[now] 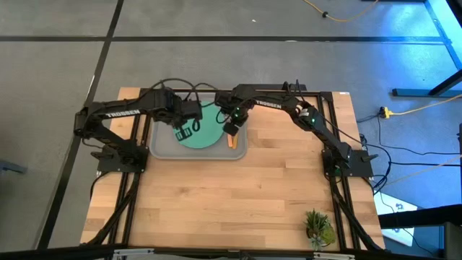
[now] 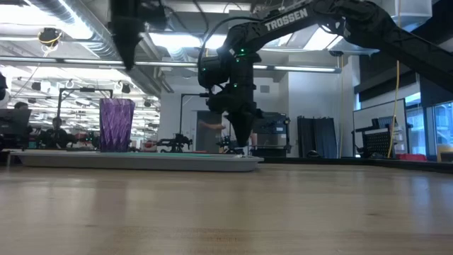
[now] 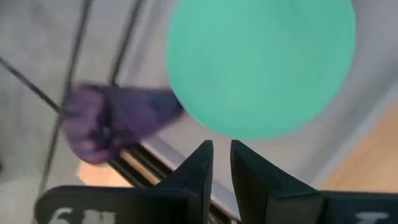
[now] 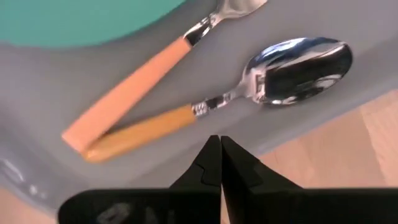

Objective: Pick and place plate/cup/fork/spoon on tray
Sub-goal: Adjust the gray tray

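Note:
The grey tray [image 1: 162,148] lies at the table's far side. The teal plate [image 1: 206,133] lies flat in it, with the purple cup [image 2: 117,125] standing upright at the tray's left end. The spoon [image 4: 298,62] and the fork's orange handle [image 4: 124,99] lie side by side in the tray's right part, beside the plate [image 4: 81,18]. My left gripper [image 3: 222,155] hangs above the plate [image 3: 261,62] and the cup [image 3: 112,121], its fingers all but shut and empty. My right gripper [image 4: 220,149] is shut and empty just above the spoon's handle [image 4: 143,130].
A small green potted plant [image 1: 317,227] stands near the table's front right corner. The wide wooden tabletop [image 1: 231,195] stretches in front of the tray. Cables run over the floor beyond the table's right edge.

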Robot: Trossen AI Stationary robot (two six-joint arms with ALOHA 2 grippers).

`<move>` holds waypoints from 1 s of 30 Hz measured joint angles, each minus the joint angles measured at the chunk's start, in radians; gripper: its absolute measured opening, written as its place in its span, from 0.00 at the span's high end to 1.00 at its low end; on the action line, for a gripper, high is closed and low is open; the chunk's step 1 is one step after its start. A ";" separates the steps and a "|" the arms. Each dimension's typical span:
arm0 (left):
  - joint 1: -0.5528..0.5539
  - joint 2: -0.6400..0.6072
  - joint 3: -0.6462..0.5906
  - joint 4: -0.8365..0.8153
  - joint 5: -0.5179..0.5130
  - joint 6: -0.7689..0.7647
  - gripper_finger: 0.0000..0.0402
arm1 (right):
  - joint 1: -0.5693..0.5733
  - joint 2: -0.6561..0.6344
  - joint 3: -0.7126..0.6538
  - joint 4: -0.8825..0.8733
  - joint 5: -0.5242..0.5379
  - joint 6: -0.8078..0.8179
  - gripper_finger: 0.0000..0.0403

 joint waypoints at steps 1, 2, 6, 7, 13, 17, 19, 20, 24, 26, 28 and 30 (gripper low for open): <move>0.004 -0.012 -0.028 -0.002 0.018 -0.003 0.88 | 0.001 0.000 0.000 -0.010 0.000 -0.018 1.00; 0.007 -0.026 -0.059 -0.003 0.034 -0.009 0.89 | 0.002 0.000 0.000 -0.017 0.000 -0.036 1.00; 0.031 -0.088 -0.217 0.016 0.123 -0.060 0.97 | 0.010 0.000 -0.004 -0.027 -0.029 -0.122 1.00; 0.039 -0.108 -0.256 0.028 0.141 -0.069 0.98 | 0.013 0.000 -0.008 -0.026 -0.040 -0.133 1.00; 0.085 -0.207 -0.483 0.230 0.262 -0.077 1.00 | 0.038 0.000 -0.022 -0.014 -0.108 -0.179 1.00; 0.096 -0.221 -0.639 0.312 0.341 -0.109 1.00 | 0.061 0.000 -0.022 -0.001 -0.108 -0.175 1.00; 0.091 -0.219 -0.709 0.366 0.368 -0.132 1.00 | 0.072 0.000 -0.022 -0.003 -0.108 -0.174 1.00; 0.090 -0.219 -0.738 0.392 0.381 -0.142 1.00 | 0.078 0.000 -0.022 -0.004 -0.110 -0.173 1.00; 0.090 -0.220 -0.810 0.483 0.416 -0.162 1.00 | 0.097 0.000 -0.022 -0.005 -0.166 -0.148 1.00; 0.090 -0.220 -0.829 0.501 0.415 -0.162 1.00 | 0.106 0.000 -0.022 -0.009 -0.178 -0.146 1.00; 0.090 -0.220 -0.845 0.525 0.415 -0.161 1.00 | 0.113 0.000 -0.022 -0.020 -0.180 -0.132 1.00; 0.090 -0.220 -0.861 0.556 0.412 -0.157 1.00 | 0.119 0.007 -0.022 -0.021 -0.181 -0.122 1.00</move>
